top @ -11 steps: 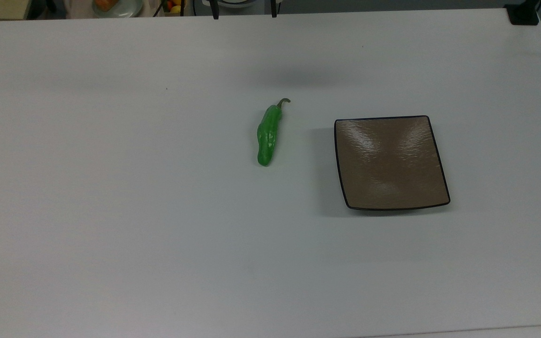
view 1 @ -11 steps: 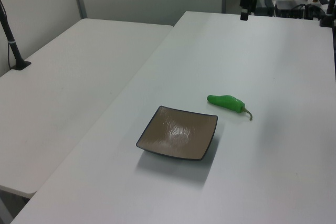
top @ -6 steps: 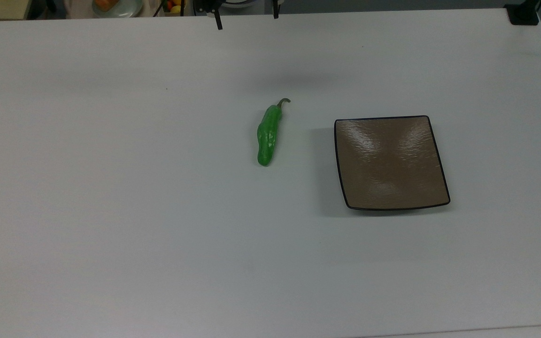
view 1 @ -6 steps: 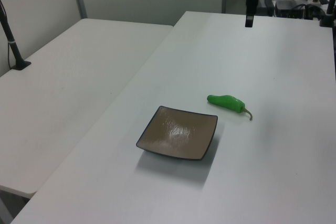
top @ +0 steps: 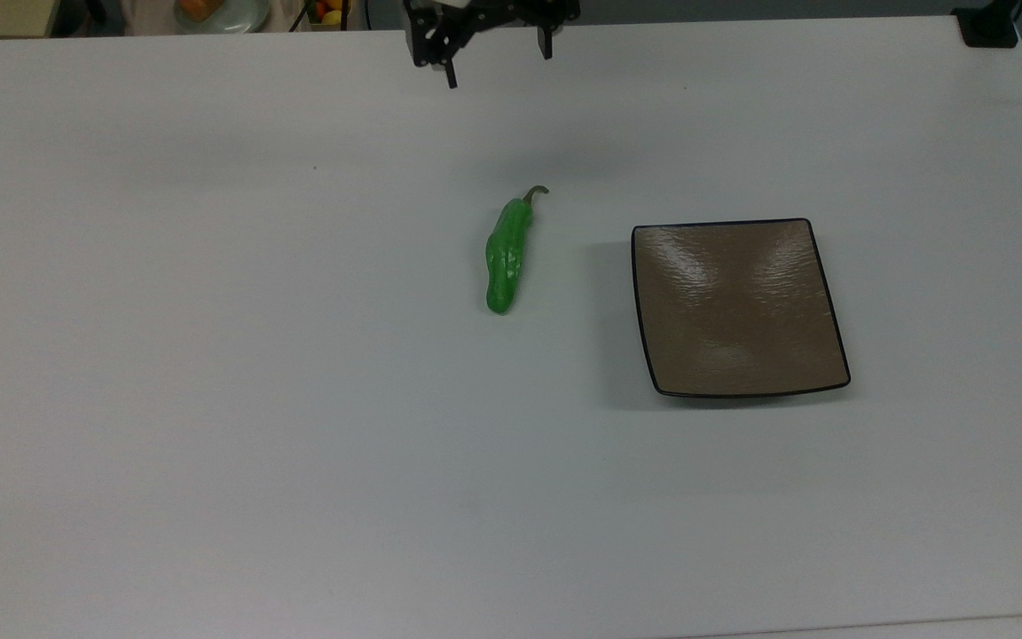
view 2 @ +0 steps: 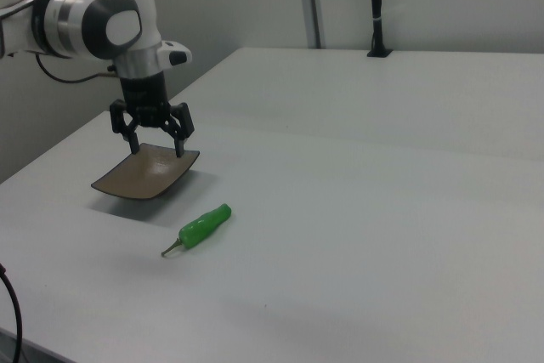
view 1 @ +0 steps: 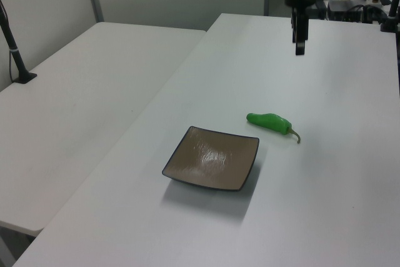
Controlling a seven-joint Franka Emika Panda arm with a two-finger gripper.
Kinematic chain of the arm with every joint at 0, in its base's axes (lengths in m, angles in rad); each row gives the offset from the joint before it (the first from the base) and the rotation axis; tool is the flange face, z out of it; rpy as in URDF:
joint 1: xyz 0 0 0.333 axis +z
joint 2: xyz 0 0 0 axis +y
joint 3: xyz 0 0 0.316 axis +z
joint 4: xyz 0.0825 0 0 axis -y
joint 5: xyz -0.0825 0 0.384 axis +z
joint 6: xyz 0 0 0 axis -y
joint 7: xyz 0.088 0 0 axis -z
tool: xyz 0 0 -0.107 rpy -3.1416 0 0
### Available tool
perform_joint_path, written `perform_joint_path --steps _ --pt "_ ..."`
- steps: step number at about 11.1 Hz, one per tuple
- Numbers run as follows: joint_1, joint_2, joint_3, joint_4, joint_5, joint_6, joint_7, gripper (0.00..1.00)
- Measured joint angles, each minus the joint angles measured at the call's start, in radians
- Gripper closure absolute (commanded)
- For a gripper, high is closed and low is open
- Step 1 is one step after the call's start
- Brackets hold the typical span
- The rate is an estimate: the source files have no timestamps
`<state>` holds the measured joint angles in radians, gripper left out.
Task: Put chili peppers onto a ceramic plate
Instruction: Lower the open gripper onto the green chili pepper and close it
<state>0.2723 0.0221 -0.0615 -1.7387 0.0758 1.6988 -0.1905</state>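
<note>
No text, label, brand, number or sign could be read in any of the views.
</note>
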Motion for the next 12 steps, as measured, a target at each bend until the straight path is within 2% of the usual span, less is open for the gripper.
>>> perform_joint_path --steps 2,7,12 --pt "0.013 0.025 0.000 -0.023 0.000 0.017 0.000 0.00" --pt "0.018 0.065 0.000 -0.147 0.000 0.195 0.000 0.00" --pt "0.028 0.157 0.000 -0.171 0.000 0.342 0.014 0.00"
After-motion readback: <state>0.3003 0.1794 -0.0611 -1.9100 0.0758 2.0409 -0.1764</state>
